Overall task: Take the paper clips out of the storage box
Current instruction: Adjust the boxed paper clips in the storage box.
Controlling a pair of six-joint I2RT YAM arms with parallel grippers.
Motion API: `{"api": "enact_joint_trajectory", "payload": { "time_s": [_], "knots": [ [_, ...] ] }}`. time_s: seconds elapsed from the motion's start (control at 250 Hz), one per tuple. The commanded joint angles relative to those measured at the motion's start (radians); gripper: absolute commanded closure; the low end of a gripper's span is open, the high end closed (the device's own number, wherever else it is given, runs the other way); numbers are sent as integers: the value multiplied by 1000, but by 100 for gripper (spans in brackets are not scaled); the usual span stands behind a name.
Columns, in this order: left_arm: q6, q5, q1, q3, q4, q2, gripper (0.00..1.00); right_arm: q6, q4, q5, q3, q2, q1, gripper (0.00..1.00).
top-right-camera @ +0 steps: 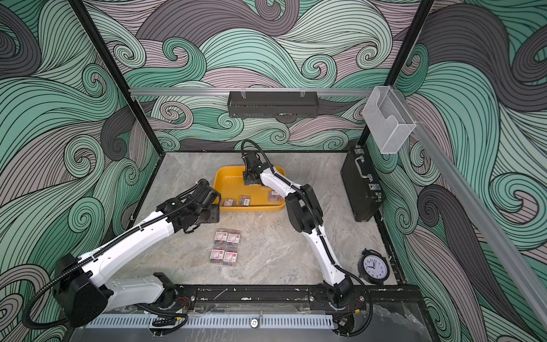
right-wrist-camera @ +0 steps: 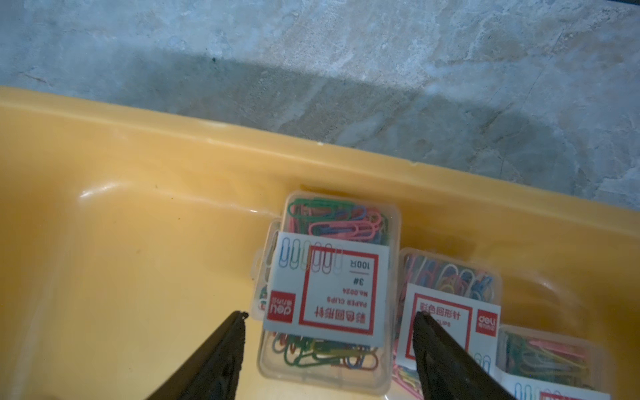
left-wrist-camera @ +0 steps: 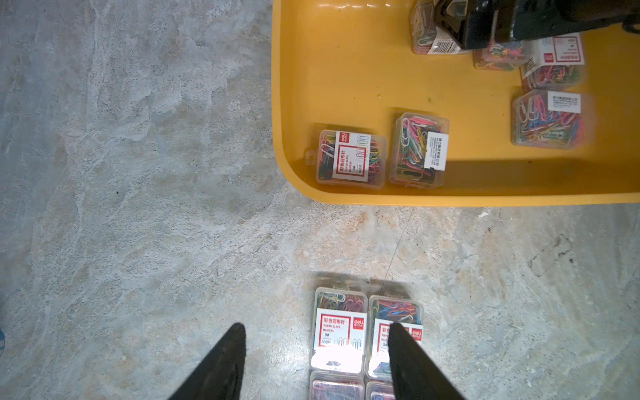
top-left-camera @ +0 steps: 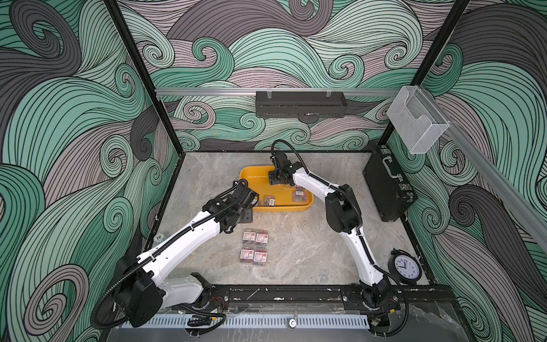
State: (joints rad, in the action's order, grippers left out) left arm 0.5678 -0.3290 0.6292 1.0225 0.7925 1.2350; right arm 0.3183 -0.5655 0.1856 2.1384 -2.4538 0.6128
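On the left, the left gripper [left-wrist-camera: 316,327] is hanging over the table [top-left-camera: 299,254], its jaws standing wide with nothing between them. It is sitting between the tray and the nearer pile, so I judge it is free to go in for another pick. Just near of it, four boxes of paper clips [top-left-camera: 254,248] are lying on the table in a tight two-by-two block, labels up. I'd guess that placing is keeping the removed ones together and clear of the tray. Their labels are showing a red "deli" square and, inside a red frame, Chinese characters over "PAPER CLIPS" and "No.0024".

Further right and farther back, the yellow storage box [top-left-camera: 256,177] is holding the rest. In the left wrist view about six boxes are showing, two of them [left-wrist-camera: 419,150] lying side by side against its near wall and the others further right. Some are showing back stickers too small to read.

The right gripper [right-wrist-camera: 331,313] is reaching down into the tray's far side, its jaws spread either side of one box [right-wrist-camera: 329,287]. It seems to be lining up across the narrow width for a pinch, though I cannot tell whether the fingers are touching. That label is reading upside down: "deli", "PAPER CLIPS", "No.0024", "3#", "100". At the far right, a black briefcase [top-left-camera: 387,186] and a clock [top-left-camera: 405,268] are standing out of the way.
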Motion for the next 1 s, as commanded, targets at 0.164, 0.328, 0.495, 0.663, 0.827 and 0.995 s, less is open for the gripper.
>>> {"api": "enact_joint_trajectory", "payload": {
  "time_s": [0.164,0.328,0.495,0.663,0.827,0.995],
  "knots": [
    [-16,3,-7,22,37,-18,36,-33,-52,25,50,-30,-1,42],
    [-15,4,-6,19,40,-25,36,-77,-50,-8,47,-15,1,44],
    [-10,8,-7,17,42,-36,36,-117,-44,-38,36,9,19,45],
    [-9,15,-6,16,38,-47,36,-137,-30,-47,33,15,65,45],
    [-8,15,-7,14,47,-60,36,-143,-10,-68,35,6,110,44],
    [-3,12,-8,8,51,-74,36,-142,3,-115,38,-13,140,42]
  ]
}}
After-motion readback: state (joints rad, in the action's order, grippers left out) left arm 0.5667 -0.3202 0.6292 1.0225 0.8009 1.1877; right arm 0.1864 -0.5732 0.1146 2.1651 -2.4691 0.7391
